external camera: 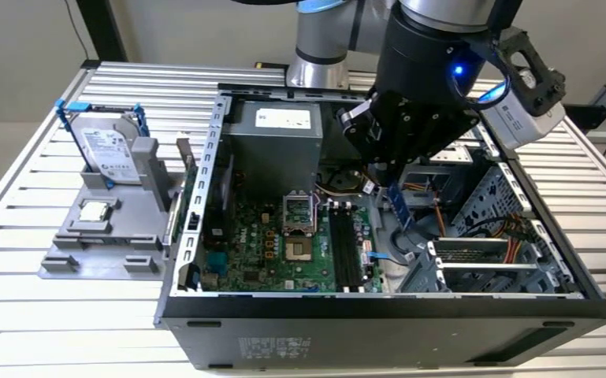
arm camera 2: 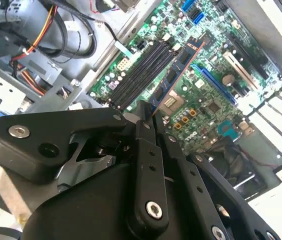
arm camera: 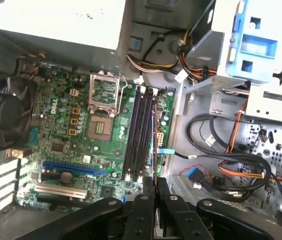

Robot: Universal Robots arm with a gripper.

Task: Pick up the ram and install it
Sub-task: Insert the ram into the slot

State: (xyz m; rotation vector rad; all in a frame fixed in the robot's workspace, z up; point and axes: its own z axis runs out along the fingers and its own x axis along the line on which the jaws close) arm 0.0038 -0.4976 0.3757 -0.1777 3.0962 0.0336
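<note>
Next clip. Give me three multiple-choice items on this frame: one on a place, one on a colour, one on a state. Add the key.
1. Where is the hard drive?
A. on the floor
B. in the grey stand, at the exterior view's left of the computer case
C. on the power supply

2. What colour is the frame around the hard drive?
A. red
B. yellow
C. blue

3. What state is the ram in?
A. clamped in the gripper above the motherboard
B. lying on a shelf
C. snapped in two

Key:
1 B: the drive stands upright in the stand outside the case.
2 C: blue bars edge the drive.
3 A: the second wrist view shows the gripper pinching the stick's end over the board.
</note>
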